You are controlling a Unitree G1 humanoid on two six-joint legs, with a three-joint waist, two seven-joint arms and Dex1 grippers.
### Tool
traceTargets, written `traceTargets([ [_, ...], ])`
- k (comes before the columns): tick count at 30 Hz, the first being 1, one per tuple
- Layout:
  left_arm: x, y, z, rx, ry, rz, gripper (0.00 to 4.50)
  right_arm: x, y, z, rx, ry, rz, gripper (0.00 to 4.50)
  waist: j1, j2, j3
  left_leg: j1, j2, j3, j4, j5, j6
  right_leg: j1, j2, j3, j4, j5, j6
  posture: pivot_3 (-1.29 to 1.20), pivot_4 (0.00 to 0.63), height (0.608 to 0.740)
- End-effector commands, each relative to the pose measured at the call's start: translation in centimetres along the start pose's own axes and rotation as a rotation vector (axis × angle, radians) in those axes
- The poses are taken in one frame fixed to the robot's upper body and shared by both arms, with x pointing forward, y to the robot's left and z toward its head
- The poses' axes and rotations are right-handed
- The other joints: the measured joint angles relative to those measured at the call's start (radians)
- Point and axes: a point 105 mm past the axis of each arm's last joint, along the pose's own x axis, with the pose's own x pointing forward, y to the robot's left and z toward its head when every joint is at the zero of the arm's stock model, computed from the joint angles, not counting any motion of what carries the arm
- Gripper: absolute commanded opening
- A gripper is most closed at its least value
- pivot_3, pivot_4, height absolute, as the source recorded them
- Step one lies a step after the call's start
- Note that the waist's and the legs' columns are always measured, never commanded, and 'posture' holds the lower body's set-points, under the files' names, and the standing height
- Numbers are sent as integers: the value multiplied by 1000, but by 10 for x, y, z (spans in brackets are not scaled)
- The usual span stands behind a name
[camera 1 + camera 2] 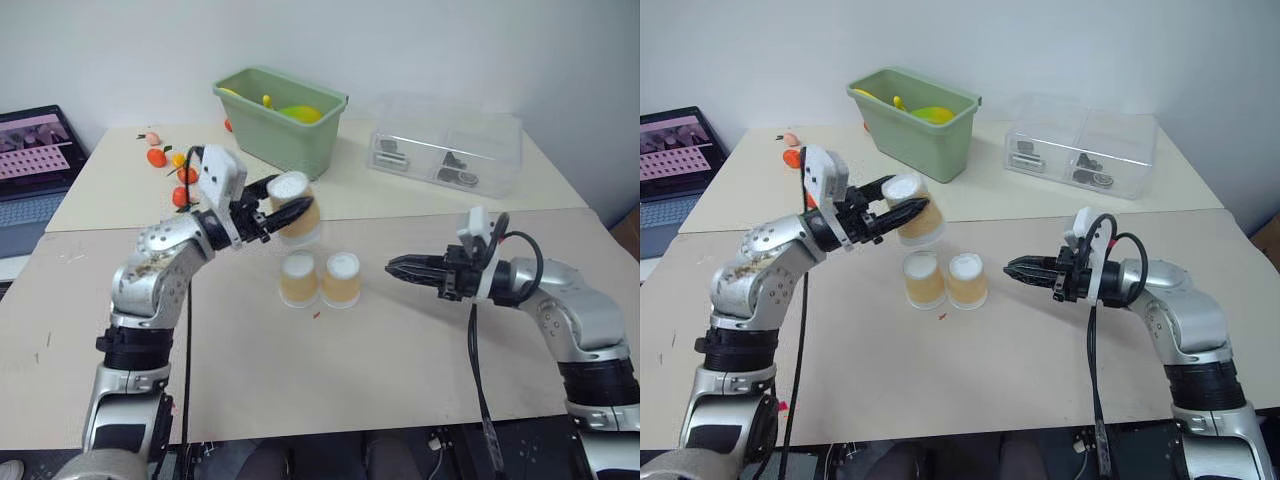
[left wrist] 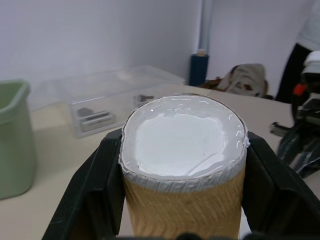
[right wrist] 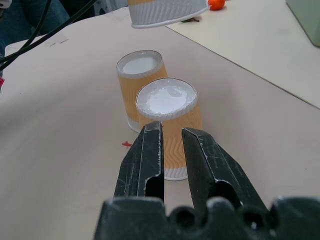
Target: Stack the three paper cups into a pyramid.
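Your left gripper (image 1: 281, 212) is pinching the third cup (image 1: 296, 208) across its ribbed sides, one black finger per flank. That is a side grip, prob. so the white base and the rim stay free for setting down. The cup is clear of the table, above and just behind the two base cups. It's upside down, base up, rim down, long axis near vertical but tipped a bit, base leaning toward the left arm. In the left wrist view the white base faces the camera.

Below it, the two base cups, left one (image 1: 298, 278) and right one (image 1: 341, 279), stand inverted side by side on the table (image 1: 330, 370), touching or nearly so; can't tell which. Axes upright, bases up, giving two flat landing spots w/ the seam between them.

Your right gripper (image 1: 397, 266) hangs just beside the right base cup, fingers pressed nearly together, holding nothing, pointing roughly level at it. Looks like a parked or steadying pose.

Farther out: green bin (image 1: 280, 125), clear plastic box (image 1: 447, 145), small orange fruits (image 1: 157, 157), laptop (image 1: 35, 160).

Next, I'd judge, level the cup, centre it over the seam, then lower.
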Motion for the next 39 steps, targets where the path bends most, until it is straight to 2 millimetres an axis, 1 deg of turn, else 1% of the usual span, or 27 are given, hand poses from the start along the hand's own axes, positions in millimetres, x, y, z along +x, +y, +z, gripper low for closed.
traceTargets([
  [1, 7, -20, 18, 18, -16, -150, 2514, -7, 2, 11, -36, -26, -21, 967, -1, 0, 0, 0, 0, 0, 0, 0, 0, 0, 0, 0, 0, 0, 0, 0, 150, 740],
  [4, 7, -27, 10, 14, 18, -195, 2514, -9, 3, 11, -34, -26, -29, 967, -4, 0, 0, 0, 0, 0, 0, 0, 0, 0, 0, 0, 0, 0, 0, 0, 150, 740],
  [8, 5, -22, -9, 14, 87, -174, 2514, -11, 4, 9, -29, -22, -44, 967, -2, 0, 0, 0, 0, 0, 0, 0, 0, 0, 0, 0, 0, 0, 0, 0, 150, 740],
  [12, 5, -18, -19, 33, 132, -161, 2514, -12, 5, 8, -26, -21, -47, 967, -1, 0, 0, 0, 0, 0, 0, 0, 0, 0, 0, 0, 0, 0, 0, 0, 150, 740],
  [14, 6, -17, -22, 47, 146, -158, 2514, -12, 4, 8, -26, -22, -50, 967, 0, 0, 0, 0, 0, 0, 0, 0, 0, 0, 0, 0, 0, 0, 0, 0, 150, 740],
  [24, 9, -16, -23, 42, 148, -168, 2514, -12, 5, 8, -26, -22, -55, 967, 0, 0, 0, 0, 0, 0, 0, 0, 0, 0, 0, 0, 0, 0, 0, 0, 150, 740],
  [25, 9, -15, -23, 31, 146, -167, 3472, -12, 4, 8, -26, -22, -56, 967, 0, 0, 0, 0, 0, 0, 0, 0, 0, 0, 0, 0, 0, 0, 0, 0, 150, 740],
  [26, 9, -15, -22, 12, 141, -168, 3681, -12, 4, 8, -26, -22, -57, 967, 1, 0, 0, 0, 0, 0, 0, 0, 0, 0, 0, 0, 0, 0, 0, 0, 150, 740],
  [28, 10, -13, -22, 39, 140, -153, 4454, -13, 4, 7, -27, -22, -59, 967, 1, 0, 0, 0, 0, 0, 0, 0, 0, 0, 0, 0, 0, 0, 0, 0, 150, 740],
  [30, 10, -12, -21, 79, 137, -136, 4454, -13, 4, 8, -27, -22, -60, 967, 0, 0, 0, 0, 0, 0, 0, 0, 0, 0, 0, 0, 0, 0, 0, 0, 150, 740],
  [35, 10, -13, -14, 67, 101, -125, 4454, -11, 2, 8, -28, -21, -57, 967, 1, 0, 0, 0, 0, 0, 0, 0, 0, 0, 0, 0, 0, 0, 0, 0, 150, 740],
  [39, 7, -19, 4, 36, 21, -134, 4454, -10, 2, 7, -24, -21, -49, 967, 0, 0, 0, 0, 0, 0, 0, 0, 0, 0, 0, 0, 0, 0, 0, 0, 150, 740],
])
